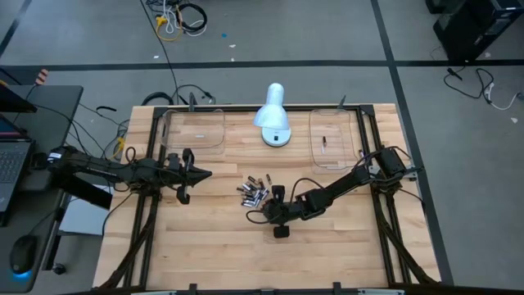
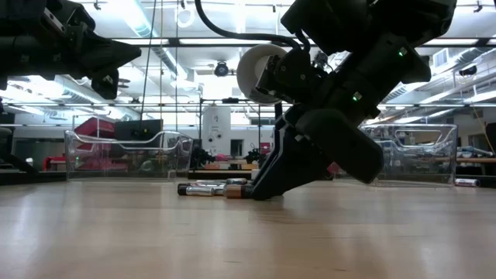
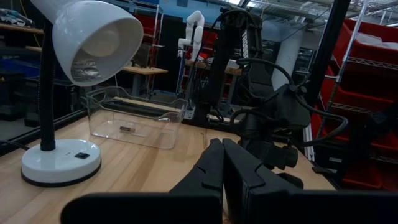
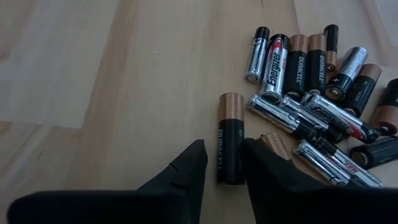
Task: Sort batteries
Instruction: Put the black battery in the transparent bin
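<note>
A: The right gripper is down at the table, its fingers apart astride a black-and-copper battery.

B: Risk?

A: That battery could roll or squirt out as they close, since the battery pile lies just beside it and a fingertip might nudge it.

B: And the left gripper?

A: Fingers together, well apart, waiting.

White desk lamp upright at the far middle of the wooden table. Two clear plastic trays, one to its left, one to its right. Laptop and mouse off the table's left edge.
</note>
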